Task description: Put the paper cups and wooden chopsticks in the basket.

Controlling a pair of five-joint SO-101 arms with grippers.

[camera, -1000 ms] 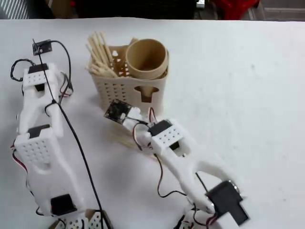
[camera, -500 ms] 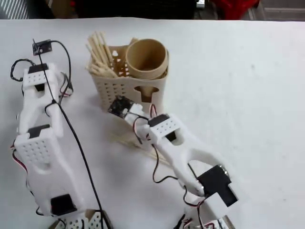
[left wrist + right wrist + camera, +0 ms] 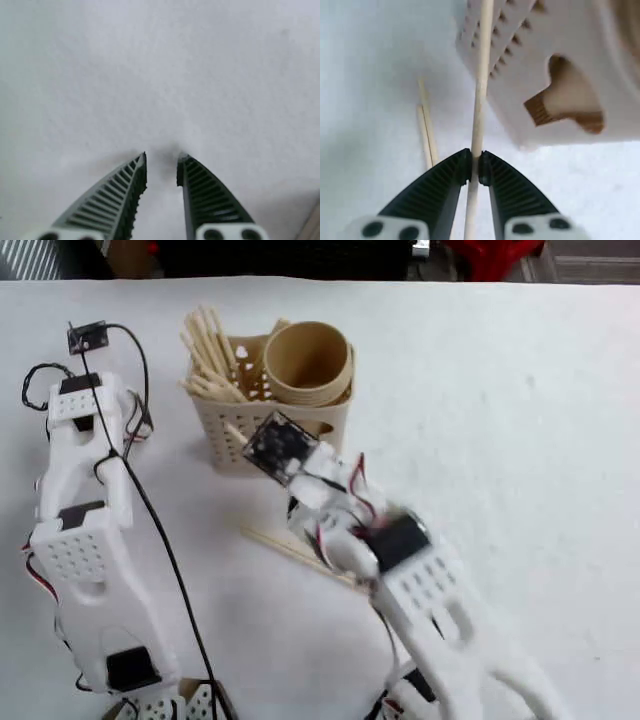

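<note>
The move ahead turns on one line. The right gripper [image 3: 474,167] is clamped on a single held chopstick [image 3: 481,75], whose long axis runs straight out from the jaws toward the basket [image 3: 560,65]. Its far end lies across the basket's perforated front wall near a corner, not over the open top. We judge the stick must be lifted and tipped so that its end clears the rim before release. In the high view the right arm [image 3: 420,585] stretches toward the basket's near side, its wrist just in front of the wall [image 3: 225,435]. This makes it plainly the arm nearer the work. Inside the basket stand the paper cups [image 3: 307,362], nested together, with a bundle of chopsticks [image 3: 208,352] leaning out at the corner beside them. Two loose chopsticks [image 3: 290,550] lie flat on the worktop [image 3: 520,390] just before the basket, beside the right arm, so we take the task as well along but unfinished. The left arm [image 3: 85,530] lies well off to the basket's side. The left gripper [image 3: 161,170] has its jaws a little apart and holds nothing, with its tips close over bare worktop.
</note>
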